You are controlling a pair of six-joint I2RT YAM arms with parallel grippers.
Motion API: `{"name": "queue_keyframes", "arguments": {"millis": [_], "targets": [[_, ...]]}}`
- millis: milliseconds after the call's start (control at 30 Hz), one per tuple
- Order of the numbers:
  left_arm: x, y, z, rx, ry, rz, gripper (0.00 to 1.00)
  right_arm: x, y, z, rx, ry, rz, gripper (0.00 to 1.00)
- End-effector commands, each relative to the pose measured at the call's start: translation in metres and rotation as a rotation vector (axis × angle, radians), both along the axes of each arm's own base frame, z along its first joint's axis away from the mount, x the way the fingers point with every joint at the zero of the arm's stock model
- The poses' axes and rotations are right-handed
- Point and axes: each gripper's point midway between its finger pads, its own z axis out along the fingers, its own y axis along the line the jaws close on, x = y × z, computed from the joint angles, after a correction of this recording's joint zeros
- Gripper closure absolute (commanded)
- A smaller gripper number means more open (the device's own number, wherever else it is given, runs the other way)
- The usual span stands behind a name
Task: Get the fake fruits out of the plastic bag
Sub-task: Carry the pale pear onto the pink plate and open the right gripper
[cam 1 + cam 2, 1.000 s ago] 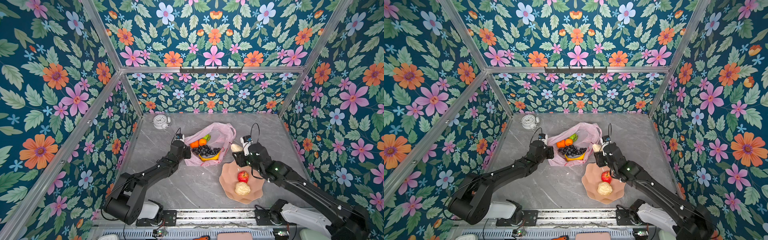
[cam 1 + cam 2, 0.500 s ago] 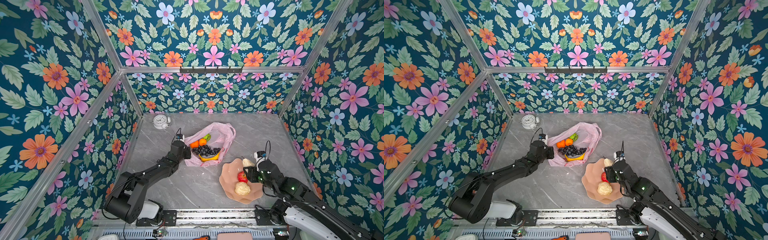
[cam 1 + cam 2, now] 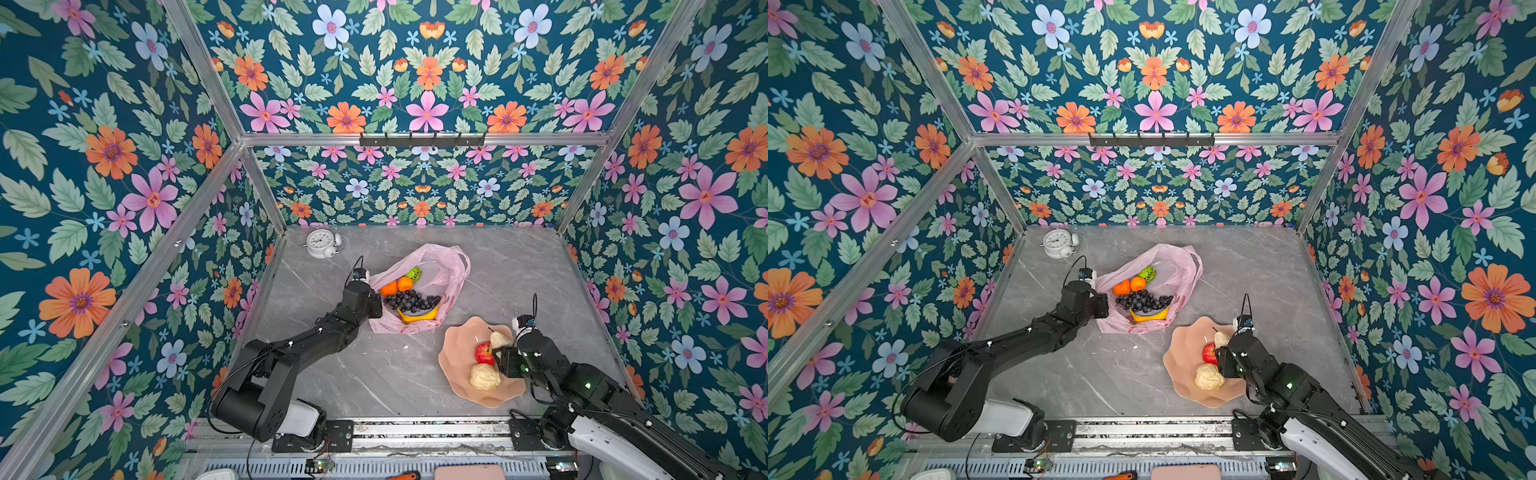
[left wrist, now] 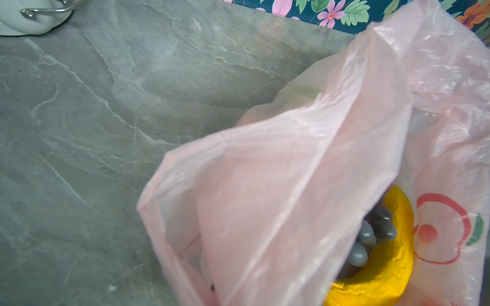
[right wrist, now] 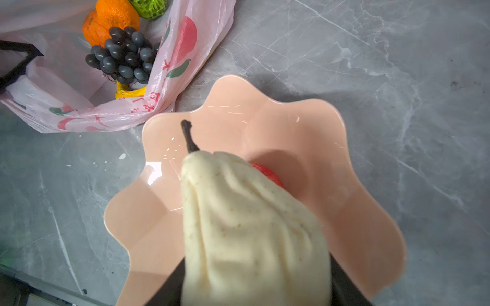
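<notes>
Clock point(image 3: 322, 243): white, at the far left of the grey table point(image 3: 519, 270), well apart from everything else.
Left claw point(image 3: 377, 306): at the left edge of the plastic bag point(image 3: 453, 266), closed tight on the film there. The wrist view is filled by pink film point(image 4: 291, 159) rising in front of the lens, so the fingertips themselves are hidden.
Plastic bag: thin, pink and crinkled, lying in the middle of the table with its mouth open upward. Red fruit prints show on the side nearest the bowl point(image 5: 185, 39).
Oranges point(image 3: 405, 284): two, touching, inside the bag on its left.
Green fruit point(image 3: 414, 273): inside the bag, just behind the oranges.
Grapes point(image 3: 409, 300): dark bunch inside the bag, in front of the oranges and resting on the banana point(image 3: 417, 318).
Banana: yellow, at the near end of the bag under the grapes.
Bowl point(image 3: 457, 357): peach-pink with a wavy rim, on the table to the right of the bag, its rim close to the bag's near corner.
Apple point(image 3: 483, 352): red, inside the bowl.
Cream lump point(image 3: 484, 377): inside the bowl, just in front of the apple.
Pear-shaped cream piece point(image 5: 252, 225): dark stem forward, gripped above the bowl and partly covering the apple.
Right claw point(image 3: 502, 349): over the bowl's right half, closed around the pear-shaped cream piece, with a black finger on each side of it.
</notes>
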Motion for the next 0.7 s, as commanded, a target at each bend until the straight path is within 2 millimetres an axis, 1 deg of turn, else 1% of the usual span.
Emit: {"name": "queue_keyframes", "arguments": {"millis": [0,133,200,300,467,600,667], "targets": [[0.003,0.001,0.003,0.012,-0.015,0.004,1.0,0.006,0.006,0.005,0.001,-0.04,0.033,0.58],[0.004,0.001,0.002,0.016,-0.014,0.006,1.0,0.009,0.003,0.016,-0.04,-0.083,0.057,0.57],[0.004,0.001,0.003,0.015,-0.015,0.004,1.0,0.008,0.003,0.017,-0.045,-0.077,0.061,0.56],[0.005,0.001,0.003,0.015,-0.014,0.007,1.0,0.005,-0.008,0.011,-0.062,-0.031,-0.008,0.56],[0.004,0.001,0.002,0.018,-0.013,0.007,1.0,-0.002,-0.013,-0.002,-0.012,-0.013,-0.053,0.56],[0.005,0.002,0.0,0.028,-0.004,0.012,1.0,-0.005,-0.01,-0.004,0.022,-0.011,-0.047,0.56],[0.005,0.003,-0.001,0.03,-0.001,0.014,1.0,-0.007,-0.008,-0.01,0.021,0.014,-0.046,0.56]]}}
